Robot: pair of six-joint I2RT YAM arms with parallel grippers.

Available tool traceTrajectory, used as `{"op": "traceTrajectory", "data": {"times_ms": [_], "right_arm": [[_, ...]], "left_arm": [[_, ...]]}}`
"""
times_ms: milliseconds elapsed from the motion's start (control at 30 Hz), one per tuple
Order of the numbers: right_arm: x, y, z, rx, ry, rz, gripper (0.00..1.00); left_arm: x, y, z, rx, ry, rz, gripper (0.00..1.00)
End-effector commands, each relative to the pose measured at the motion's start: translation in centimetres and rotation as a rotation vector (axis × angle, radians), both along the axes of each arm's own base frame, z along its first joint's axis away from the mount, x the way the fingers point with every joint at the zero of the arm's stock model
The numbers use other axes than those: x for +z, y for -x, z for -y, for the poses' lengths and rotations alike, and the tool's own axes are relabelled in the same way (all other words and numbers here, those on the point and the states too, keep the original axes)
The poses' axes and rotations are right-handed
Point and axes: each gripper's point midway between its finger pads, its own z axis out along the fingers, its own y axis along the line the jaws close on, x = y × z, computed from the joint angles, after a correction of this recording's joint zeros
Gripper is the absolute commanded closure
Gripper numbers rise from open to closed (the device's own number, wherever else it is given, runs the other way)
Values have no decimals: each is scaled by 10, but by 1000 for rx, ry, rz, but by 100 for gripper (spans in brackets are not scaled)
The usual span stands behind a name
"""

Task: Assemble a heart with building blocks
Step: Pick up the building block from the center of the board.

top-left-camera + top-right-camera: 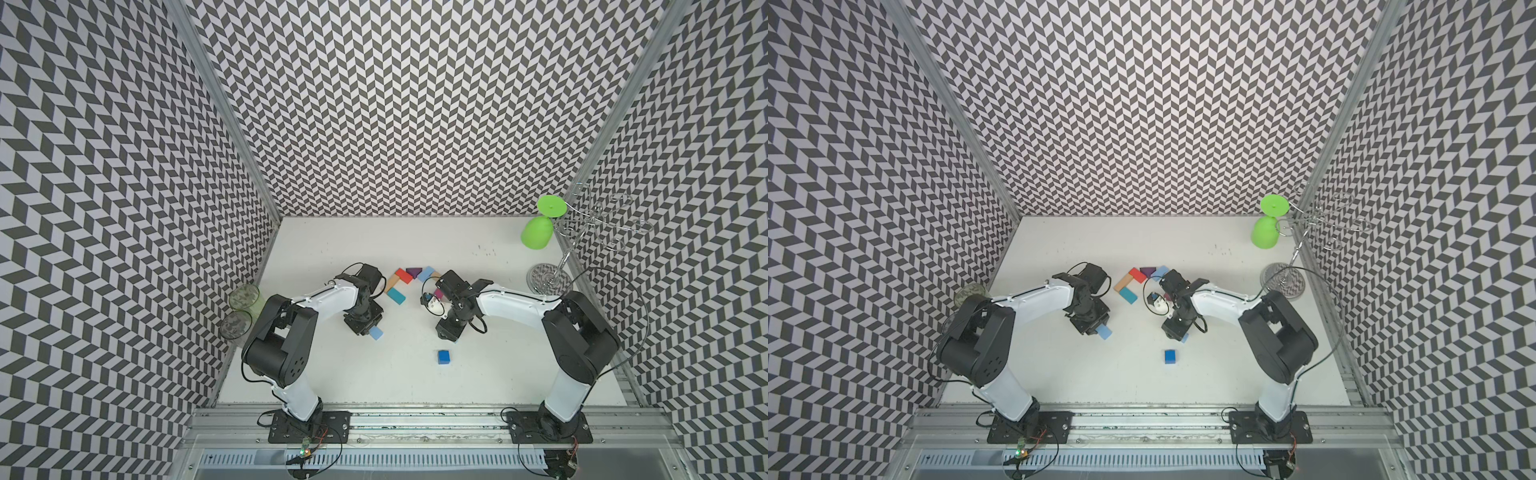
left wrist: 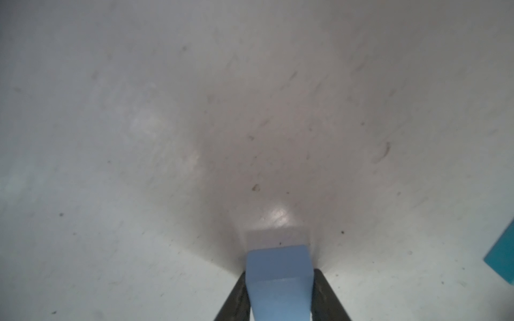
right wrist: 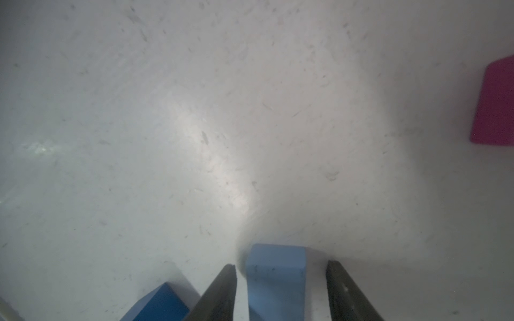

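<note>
The left arm (image 1: 328,297) and right arm (image 1: 511,303) fold at the elbow, wrists aimed down at the scuffed white tabletop (image 1: 395,374). The left gripper (image 2: 279,275) clamps a matte light blue rectangular block (image 2: 278,264). The right gripper (image 3: 281,265) straddles, released, a second light blue block (image 3: 275,275). The unfinished heart (image 1: 403,276) lies mid-frame in both top views.

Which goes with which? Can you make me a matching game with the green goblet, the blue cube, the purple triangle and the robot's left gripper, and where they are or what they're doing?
Things:
1. green goblet
2. blue cube
3. purple triangle
4. left gripper

Places or states:
A. shut on a light blue block
B. on the table, nearest the arms' bases of all the blocks
C. foot up, at the wire rack
D. right beside the red block

Pairs: 1-C, 2-B, 3-D, 4-A
</note>
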Motion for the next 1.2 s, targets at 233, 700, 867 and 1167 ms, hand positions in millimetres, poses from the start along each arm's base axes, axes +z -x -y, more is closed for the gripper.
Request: {"op": "traceTrajectory", "data": {"times_ms": [233,700,867,1167], "right_arm": [[-1,11,22,-45,43,18,58],[21,0,12,-93,-24,76,90],[47,-13,7,-119,-65,150,90],[79,-25,11,-139,-77,250,90]], "left_arm": [[-42,48,-27,-42,-171,-149,64],[-54,53,-15,-165,-140,-136,100],[-30,43,6,-212,-152,-81,100],[5,27,73,-155,-63,-3,100]]}}
